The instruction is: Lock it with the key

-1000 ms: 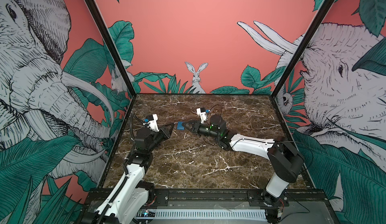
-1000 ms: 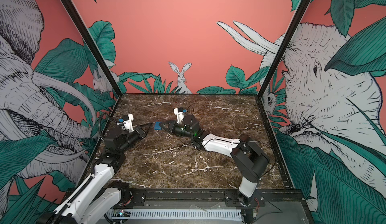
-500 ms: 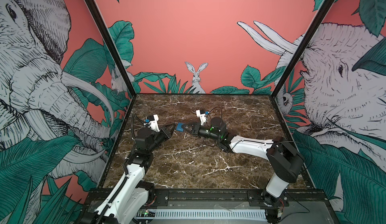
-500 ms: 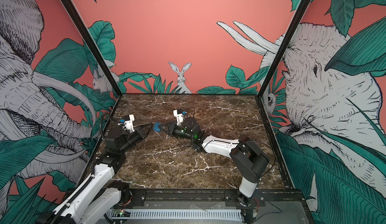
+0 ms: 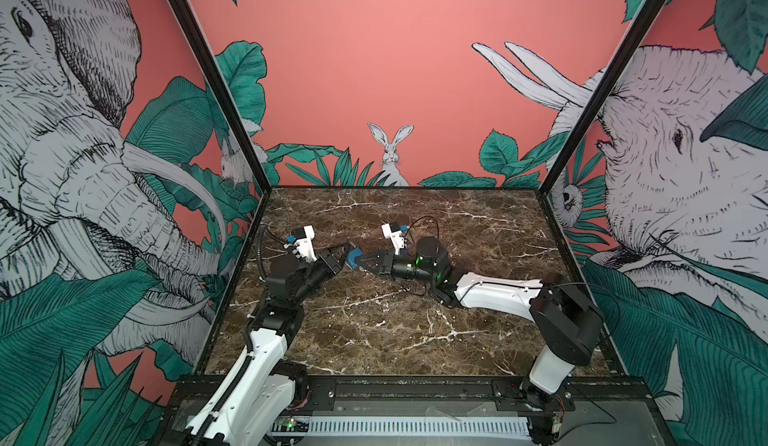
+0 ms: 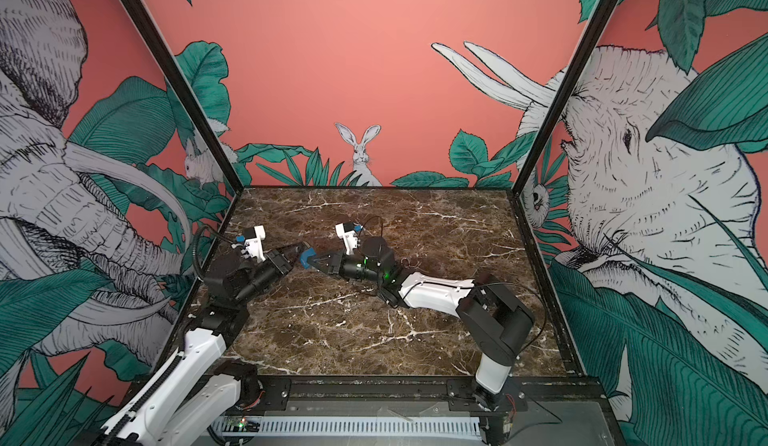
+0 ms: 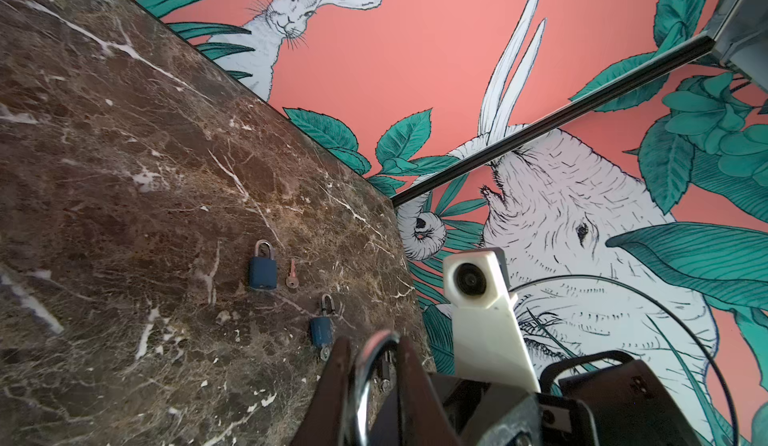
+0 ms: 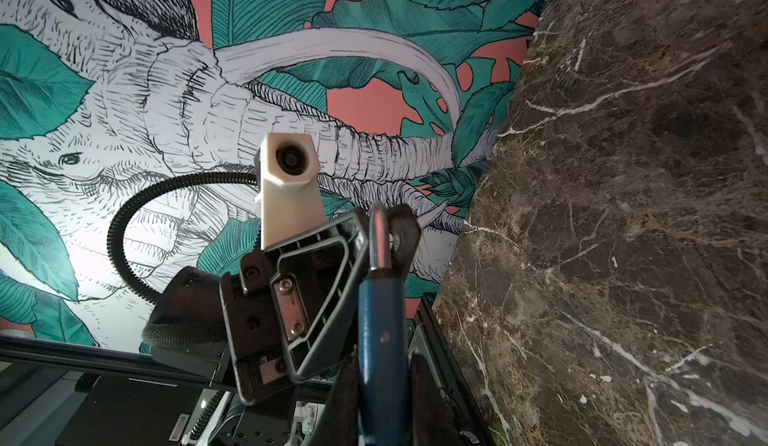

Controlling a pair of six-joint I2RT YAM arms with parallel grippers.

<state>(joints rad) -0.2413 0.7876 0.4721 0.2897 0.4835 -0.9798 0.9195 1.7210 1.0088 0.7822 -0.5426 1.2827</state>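
Above brown marble tabletop (image 5: 374, 331), right gripper (image 5: 362, 262) clamps blue metal padlock (image 5: 353, 258); left gripper (image 5: 341, 253) straddles silver shackle (image 8: 379, 236), grip unclear.

L pincer (image 5: 345, 255) looser on shackle (image 7: 362, 365)

A robot lab test cell, not a home. Boxed in on three sides by jungle-mural wall panels (image 5: 386, 70), joined at upper left and upper right by black frame posts (image 5: 210, 78). Floored with a marble-look tabletop (image 5: 374, 331). Edged at the bottom with a metal base rail (image 5: 415, 390) carrying two robot arms (image 5: 494, 294) and a slotted cable duct (image 5: 415, 425).
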